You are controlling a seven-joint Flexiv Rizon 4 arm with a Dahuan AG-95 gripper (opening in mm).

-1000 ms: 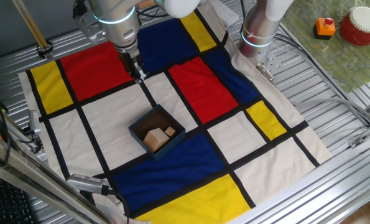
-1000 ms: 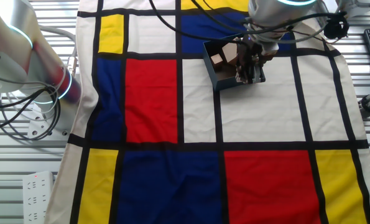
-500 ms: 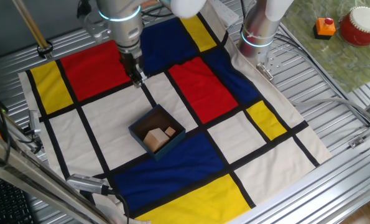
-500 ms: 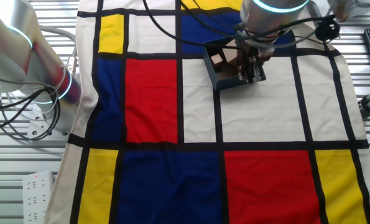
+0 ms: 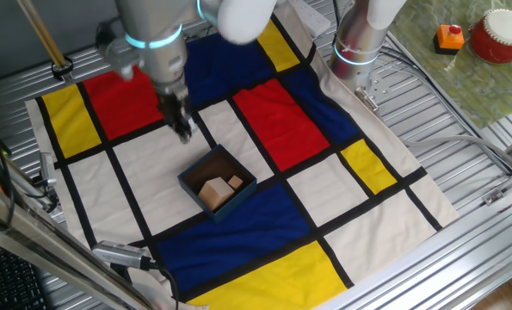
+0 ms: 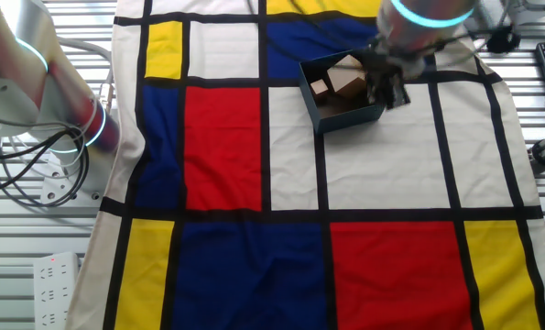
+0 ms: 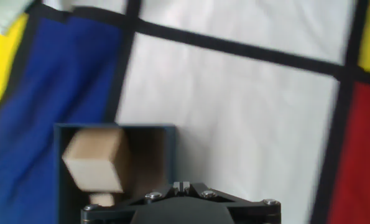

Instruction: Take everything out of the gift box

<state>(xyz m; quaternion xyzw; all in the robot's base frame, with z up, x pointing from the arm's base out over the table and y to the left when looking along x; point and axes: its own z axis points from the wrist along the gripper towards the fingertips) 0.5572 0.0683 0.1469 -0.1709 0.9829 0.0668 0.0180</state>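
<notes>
The gift box (image 5: 194,195) is dark blue outside and brown inside and sits on a white cloth square. It holds two tan wooden blocks, a larger one (image 5: 212,191) and a smaller one (image 5: 236,182). My gripper (image 5: 183,131) hangs over the cloth just beyond the box's far-left corner, shut and empty. In the other fixed view the gripper (image 6: 390,93) is at the right side of the box (image 6: 350,119), with the blocks (image 6: 349,81) inside. In the hand view the box (image 7: 110,127) is at lower left with two blocks (image 7: 94,160) showing, and the fingertips (image 7: 182,185) are together.
The cloth of red, blue, yellow and white squares covers the metal table. A second arm's base (image 5: 357,43) stands at the back right. A red pot (image 5: 501,36) and an orange item (image 5: 449,37) lie off the cloth at the far right.
My gripper has moved across the cloth and down toward the box's far-left corner. The box and blocks have not moved.
</notes>
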